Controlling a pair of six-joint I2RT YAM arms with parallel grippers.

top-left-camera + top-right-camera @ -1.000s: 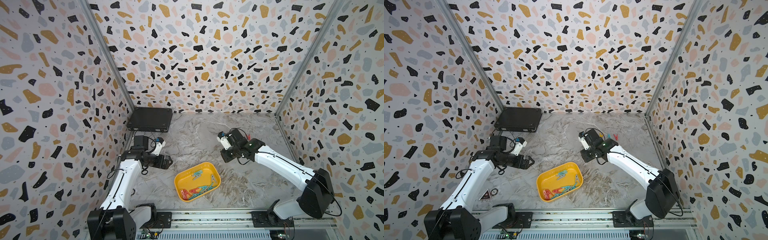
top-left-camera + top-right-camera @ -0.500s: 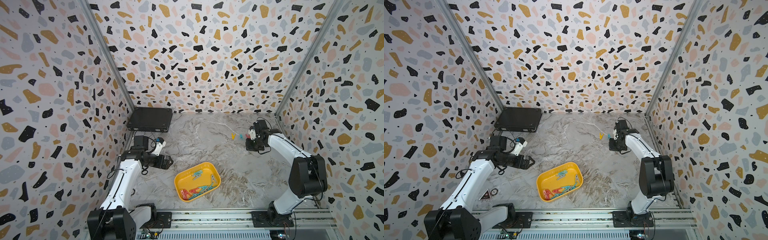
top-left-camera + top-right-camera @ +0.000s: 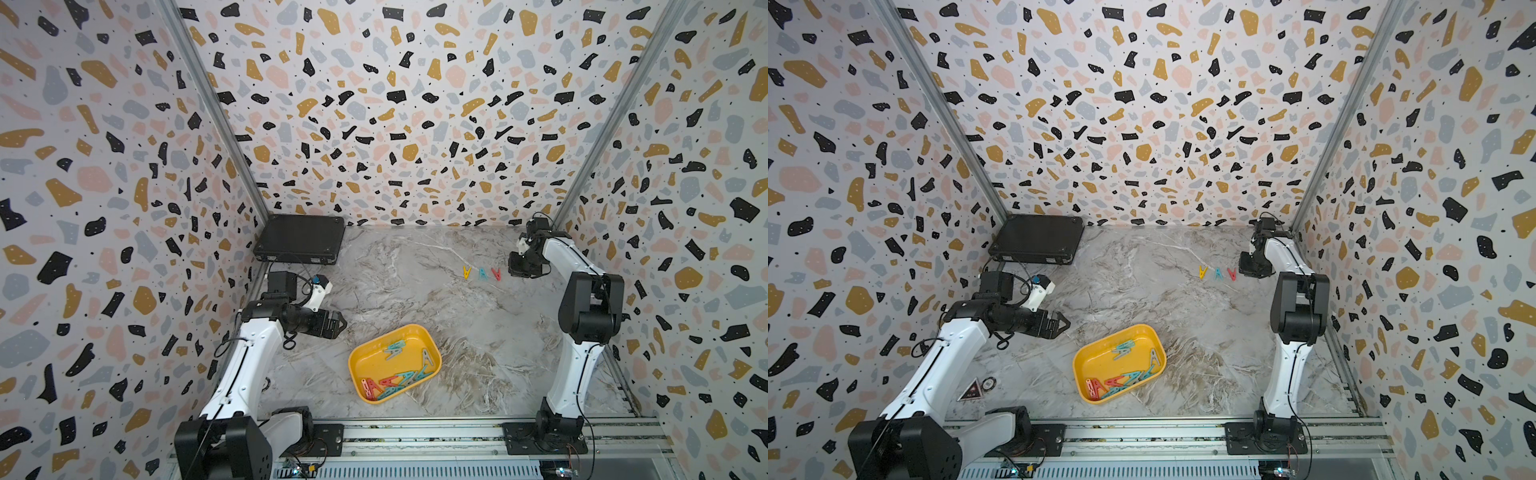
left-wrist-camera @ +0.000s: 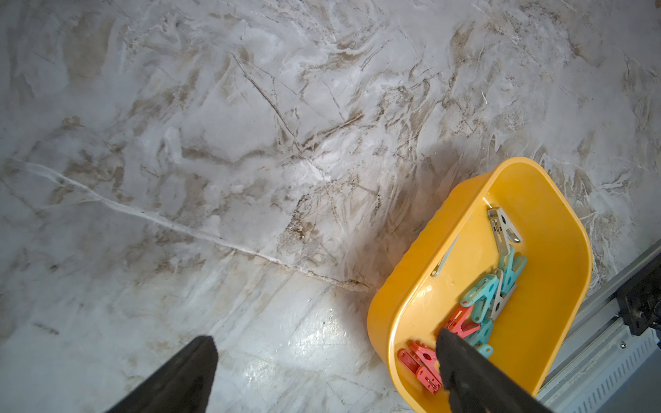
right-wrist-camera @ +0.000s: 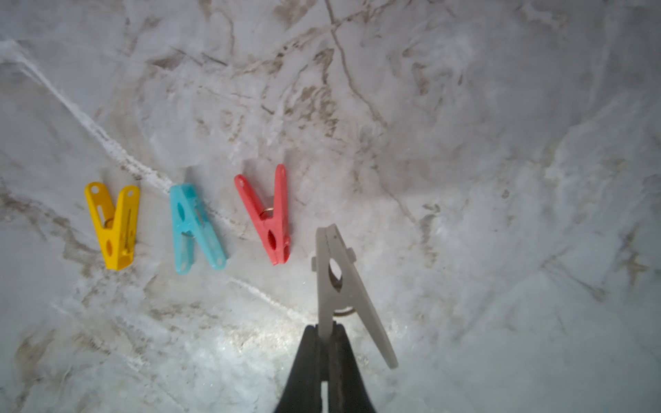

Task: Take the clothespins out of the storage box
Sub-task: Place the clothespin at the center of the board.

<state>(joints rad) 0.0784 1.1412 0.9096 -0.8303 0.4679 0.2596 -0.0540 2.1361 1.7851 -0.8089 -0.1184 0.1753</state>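
Right gripper grips one grey clothespin beside three loose clothespins; left gripper wide.

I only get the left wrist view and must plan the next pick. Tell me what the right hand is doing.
Observer: The right hand is shut on a grey clothespin.
Operator: Count the clothespins lying outside the box.
Observer: Three lie in a row on the table: a yellow clothespin, a teal clothespin and a red clothespin.
Operator: Place that row for me.
Observer: In both top views it lies toward the far right of the table, well apart from the storage box, which sits near the front middle.
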